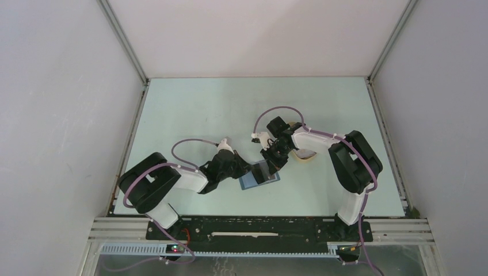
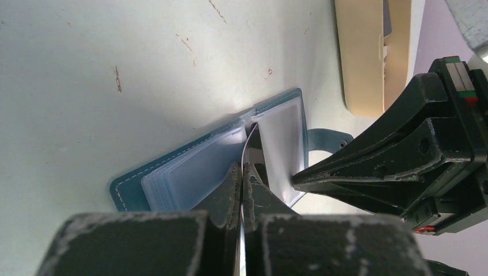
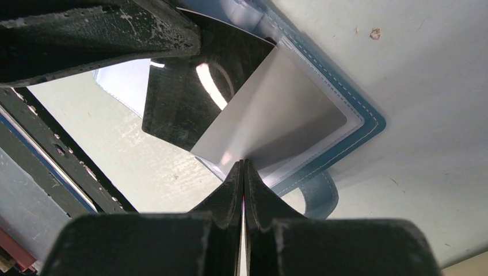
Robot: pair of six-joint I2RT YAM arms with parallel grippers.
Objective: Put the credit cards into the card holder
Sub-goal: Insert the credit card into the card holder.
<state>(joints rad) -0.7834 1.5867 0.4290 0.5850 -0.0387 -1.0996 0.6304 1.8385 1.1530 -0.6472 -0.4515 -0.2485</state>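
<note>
1. The card holder point(image 2: 126, 187) lies open and flat on the counter point(image 2: 115, 69) between the two arms. The beige tray point(image 2: 362, 57) sits just beyond it.
2. The left pincer point(image 2: 243, 168) is clenched on a thin edge, which looks to be the black card point(image 3: 184, 98), held slanted over the open holder.
3. The right pincer point(image 3: 243, 167) is clenched too. Its tips are at the near edge of the whitish-grey filmy pocket, but I cannot tell if they nip the card or a pocket flap.
4. The black card looks light, thin, springy and slick, so a pinch at a short edge should serve best.
5. The black card is glossy with a fine weave, and its end shows grey through the pocket.
6. The holder is soft, stitched teal material with filmy clear pockets point(image 2: 190, 172) and a limp snap tab point(image 3: 322, 192). It will likely slide unless pinned.
</note>
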